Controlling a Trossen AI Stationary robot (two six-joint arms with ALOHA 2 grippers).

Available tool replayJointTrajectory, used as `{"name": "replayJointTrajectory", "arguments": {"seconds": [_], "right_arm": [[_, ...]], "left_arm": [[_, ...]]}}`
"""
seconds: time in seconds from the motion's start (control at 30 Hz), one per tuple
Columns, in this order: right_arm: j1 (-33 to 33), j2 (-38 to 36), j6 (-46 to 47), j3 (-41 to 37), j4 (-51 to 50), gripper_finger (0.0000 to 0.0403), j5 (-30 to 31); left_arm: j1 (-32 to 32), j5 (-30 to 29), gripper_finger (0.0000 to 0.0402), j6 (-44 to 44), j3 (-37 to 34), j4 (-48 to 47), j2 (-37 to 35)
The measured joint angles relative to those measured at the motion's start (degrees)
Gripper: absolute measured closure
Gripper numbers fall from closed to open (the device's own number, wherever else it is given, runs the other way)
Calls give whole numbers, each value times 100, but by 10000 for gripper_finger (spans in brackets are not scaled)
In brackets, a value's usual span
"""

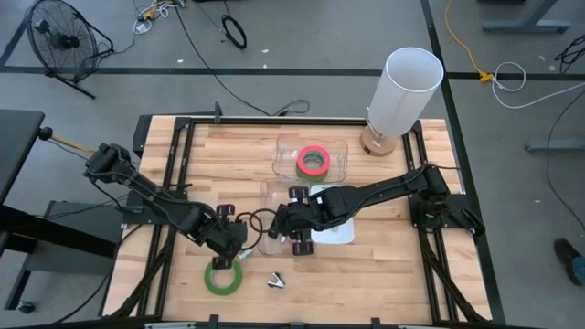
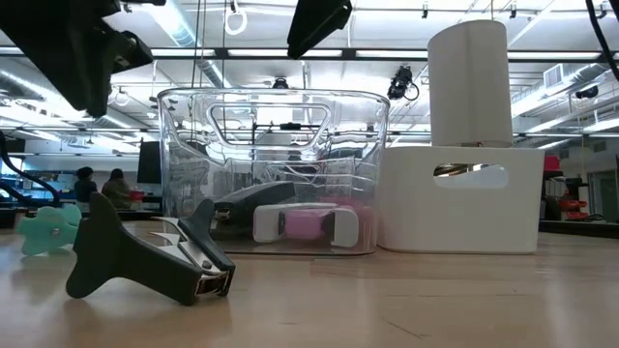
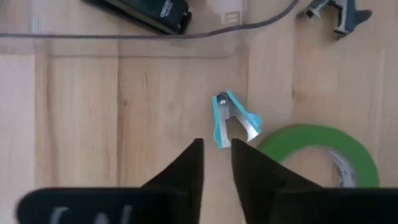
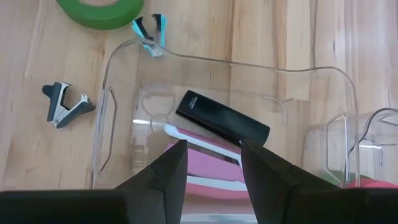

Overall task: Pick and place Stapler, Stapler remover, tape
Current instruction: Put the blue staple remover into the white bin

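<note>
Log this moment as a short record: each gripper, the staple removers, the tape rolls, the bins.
left gripper: slightly open, empty, above the teal staple remover
right gripper: open, empty, over the near clear bin
near clear bin contents: black stapler and a pink-and-white stapler
dark staple remover: on the table, outside the bins
green tape roll: on the table, beside the teal staple remover
red-pink tape roll: in the far clear bin
white bin: beside the near clear bin
</note>
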Motion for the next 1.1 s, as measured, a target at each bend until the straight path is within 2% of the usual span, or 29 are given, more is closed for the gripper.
{"name": "replayJointTrajectory", "arguments": {"seconds": [0.1,0.23,0.4,0.73,1.1], "right_arm": [[-1,0,3,0,-10,252,-2],[2,0,22,0,-16,252,-4],[2,0,24,0,-23,252,-4],[3,0,65,0,-16,252,-153],[61,0,66,0,-4,252,-157]], "left_arm": [[8,6,281,-244,4,13,64],[26,322,238,-445,1,79,343],[24,560,207,-446,0,93,840],[52,772,195,-439,0,397,1371],[90,709,195,-473,2,539,1627]]}}
